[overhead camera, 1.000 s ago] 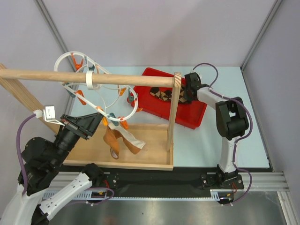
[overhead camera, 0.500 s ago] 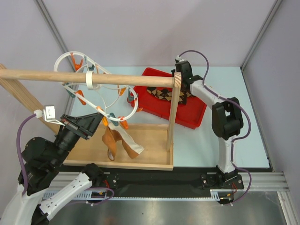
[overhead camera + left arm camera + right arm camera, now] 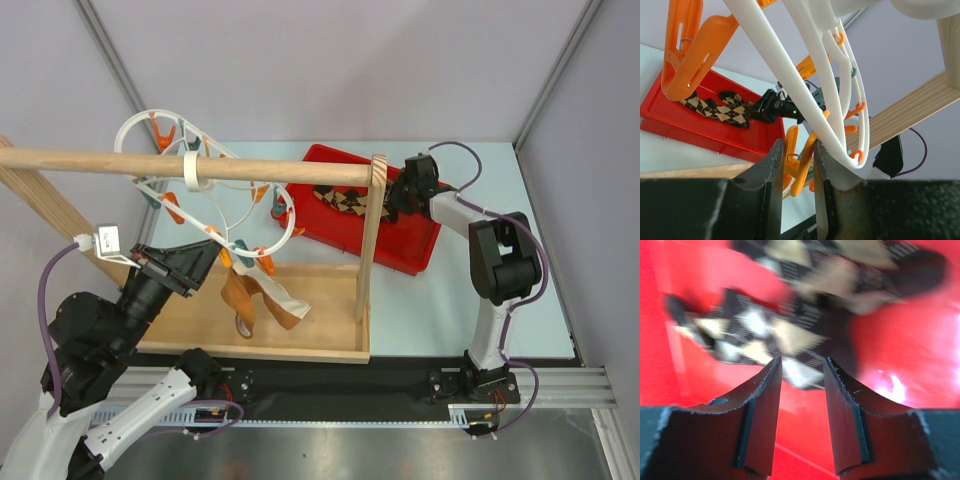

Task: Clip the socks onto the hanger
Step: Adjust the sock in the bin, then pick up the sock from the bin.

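The white wavy hanger hangs by its loop on a wooden rod. In the left wrist view my left gripper is shut on an orange peg at the lower rim of the hanger. It also shows in the top view. A tan and cream fabric piece hangs below those pegs. An argyle sock lies in the red tray. My right gripper hovers just right of it. In the right wrist view it is open and empty, just above the blurred sock.
The wooden rod spans the scene, held up by an upright post on a flat wooden base. The post stands just left of the right gripper. Grey walls close off the back and both sides.
The right gripper rose toward the back of the tray, then came back down to the right end of the sock. The sock shifted slightly. The hanging fabric swung a little. The left arm stayed put.
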`<state>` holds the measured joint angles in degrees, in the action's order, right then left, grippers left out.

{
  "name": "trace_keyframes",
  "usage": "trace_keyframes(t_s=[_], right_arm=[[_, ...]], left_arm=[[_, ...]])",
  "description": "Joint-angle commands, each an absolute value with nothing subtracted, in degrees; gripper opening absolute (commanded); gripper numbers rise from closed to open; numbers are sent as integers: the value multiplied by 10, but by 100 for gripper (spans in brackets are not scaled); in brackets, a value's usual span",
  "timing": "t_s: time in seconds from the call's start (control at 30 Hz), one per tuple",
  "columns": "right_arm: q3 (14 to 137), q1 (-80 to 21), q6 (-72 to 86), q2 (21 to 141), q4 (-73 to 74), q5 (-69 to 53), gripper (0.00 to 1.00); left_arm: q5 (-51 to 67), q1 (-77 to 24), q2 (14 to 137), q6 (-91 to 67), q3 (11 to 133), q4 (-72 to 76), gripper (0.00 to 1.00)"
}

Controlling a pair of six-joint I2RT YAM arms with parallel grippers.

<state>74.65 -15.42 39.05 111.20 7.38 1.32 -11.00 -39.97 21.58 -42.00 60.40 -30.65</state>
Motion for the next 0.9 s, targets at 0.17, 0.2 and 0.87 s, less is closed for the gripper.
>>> trace_keyframes(t_s=[0.17,0.2,0.87], right_arm=[[838,-197,402,1114,59,46,44],[852,-199,400,1121,64,31,45],[1257,-273,239,1430,387,163,59]], left_arm=[[-139,-399,218,-422,580,-404,0],[-138,-399,218,-422,581,-405,0],[-142,-399,210,-425,574,-410,0]])
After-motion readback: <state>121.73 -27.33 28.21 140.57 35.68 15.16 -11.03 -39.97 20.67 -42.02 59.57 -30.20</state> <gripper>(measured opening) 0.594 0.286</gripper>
